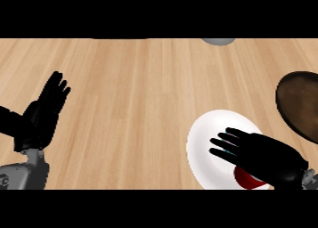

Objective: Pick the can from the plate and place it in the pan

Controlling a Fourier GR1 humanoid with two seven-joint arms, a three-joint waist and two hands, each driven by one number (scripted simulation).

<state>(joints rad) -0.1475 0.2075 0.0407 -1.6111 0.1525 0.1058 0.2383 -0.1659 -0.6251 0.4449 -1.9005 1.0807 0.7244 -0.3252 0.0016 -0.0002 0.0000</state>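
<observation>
Early in the task — red can (246, 179) on the white plate (204, 133), mostly hidden under the right hand (266, 156) with fingers stretched out straight, not yet lifted; pan (306, 107) unfilled, left hand (39, 118) resting open on the worktop's (141, 89) left.

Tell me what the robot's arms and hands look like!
Both hands are black, with long fingers and a thumb. The left hand sits on a grey forearm shaped like a rounded metal shell. The right hand joins a grey wrist at the picture's edge.
</observation>
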